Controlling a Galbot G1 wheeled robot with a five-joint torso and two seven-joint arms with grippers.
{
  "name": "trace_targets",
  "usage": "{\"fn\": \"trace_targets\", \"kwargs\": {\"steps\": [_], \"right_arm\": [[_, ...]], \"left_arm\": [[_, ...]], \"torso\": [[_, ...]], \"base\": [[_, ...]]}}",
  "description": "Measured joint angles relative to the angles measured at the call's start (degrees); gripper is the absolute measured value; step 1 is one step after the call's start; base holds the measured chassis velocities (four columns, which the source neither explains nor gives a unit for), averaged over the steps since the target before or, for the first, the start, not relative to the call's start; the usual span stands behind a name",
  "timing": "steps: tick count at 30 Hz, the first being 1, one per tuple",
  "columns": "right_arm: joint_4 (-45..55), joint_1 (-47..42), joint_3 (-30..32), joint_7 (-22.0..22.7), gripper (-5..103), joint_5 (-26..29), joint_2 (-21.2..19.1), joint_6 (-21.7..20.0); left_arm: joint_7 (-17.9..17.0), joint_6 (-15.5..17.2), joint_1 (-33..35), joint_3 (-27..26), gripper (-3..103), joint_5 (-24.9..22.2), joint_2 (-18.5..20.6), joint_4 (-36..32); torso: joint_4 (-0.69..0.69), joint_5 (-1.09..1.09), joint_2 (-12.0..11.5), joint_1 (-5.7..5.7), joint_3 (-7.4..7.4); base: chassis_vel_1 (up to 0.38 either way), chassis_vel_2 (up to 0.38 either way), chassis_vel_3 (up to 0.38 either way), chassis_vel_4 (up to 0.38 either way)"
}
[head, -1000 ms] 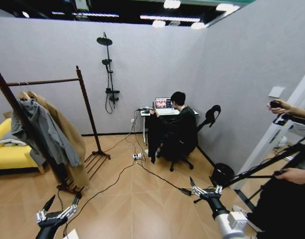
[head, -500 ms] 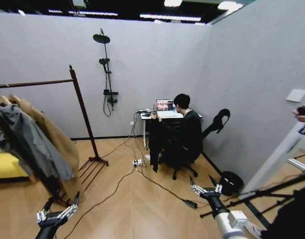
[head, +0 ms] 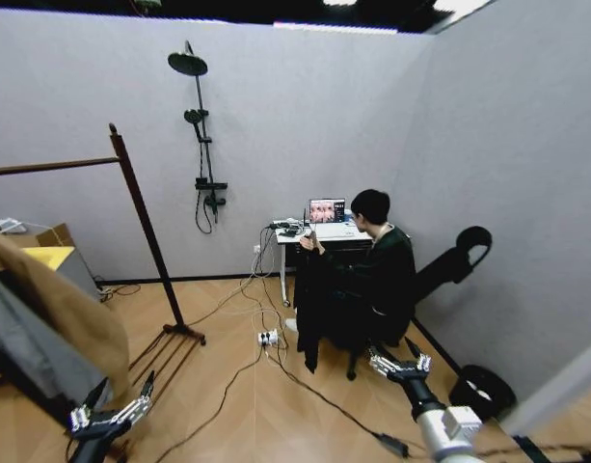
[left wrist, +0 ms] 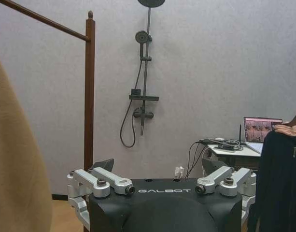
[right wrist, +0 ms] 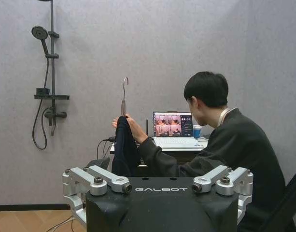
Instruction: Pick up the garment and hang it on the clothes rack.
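- Across the room, beside a small desk (head: 326,234) against the grey back wall, a seated person holds up the garment (head: 308,309) — a black jacket on a hanger, hanging down to just above the wooden floor.
- From the right wrist view, the person's hand (right wrist: 129,123) grips the hanger at its neck; the metal hook (right wrist: 124,90) stands upright above the hand, and the jacket drapes dark below it.
- An open laptop (head: 325,213) sits on the desk behind the garment, and cables trail from the desk across the floor to a power strip (head: 267,339).
- The clothes rack (head: 141,222) stands at the robot's left — one dark reddish-brown upright with a ball finial, its horizontal rail running off toward the left edge of the head view, its slatted base low on the floor. It is well apart from the garment.
- A tan coat (head: 59,309) and a grey garment (head: 15,352) hang at the near left, close to the camera.
- A black shower fitting (head: 197,135) is fixed to the back wall between the rack and the desk.
- Left gripper (head: 109,413): low at the bottom left of the head view, near the rack's base, fingers spread apart and holding nothing.
- Right gripper (head: 398,363): low at the bottom right, pointed toward the seated person and the garment but clear of both; jaws spread wide, nothing between them.
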Motion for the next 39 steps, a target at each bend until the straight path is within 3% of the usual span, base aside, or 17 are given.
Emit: {"fn": "trace_targets", "kwargs": {"steps": [10,24,30,31,39], "right_arm": [[0.23,0.08,0.41,-0.17,100,0.68,-0.63,0.00],[-0.14,3.35,0.13,-5.47,100,2.00,-3.05,3.06],[-1.01,5.57,-0.99,-7.02,100,1.80,-4.25,2.41],[-1.53,6.56,-1.43,-7.58,100,1.97,-5.12,2.05],[-4.86,11.64,-2.67,-8.21,100,5.45,-7.81,-0.09]], "left_arm": [[-0.01,0.00,0.00,0.00,100,0.00,0.00,0.00],[-0.02,0.00,0.00,0.00,100,0.00,0.00,0.00],[-0.01,0.00,0.00,0.00,100,0.00,0.00,0.00],[0.00,0.00,-0.01,0.00,100,0.00,0.01,0.00],[-0.01,0.00,0.02,0.00,100,0.00,0.00,0.00]], "torso": [[0.01,-0.01,0.02,-0.03,-0.02],[0.03,0.03,-0.02,0.04,0.01],[0.04,0.03,-0.02,0.06,0.01],[-0.02,-0.02,-0.01,0.02,0.00],[0.03,0.00,0.05,-0.10,-0.03]], "base": [[-0.344,0.333,0.332,-0.344],[-0.320,0.331,0.317,-0.318],[-0.087,0.083,0.030,-0.031],[-0.006,-0.013,-0.075,-0.011],[0.064,-0.050,-0.042,0.054]]}}
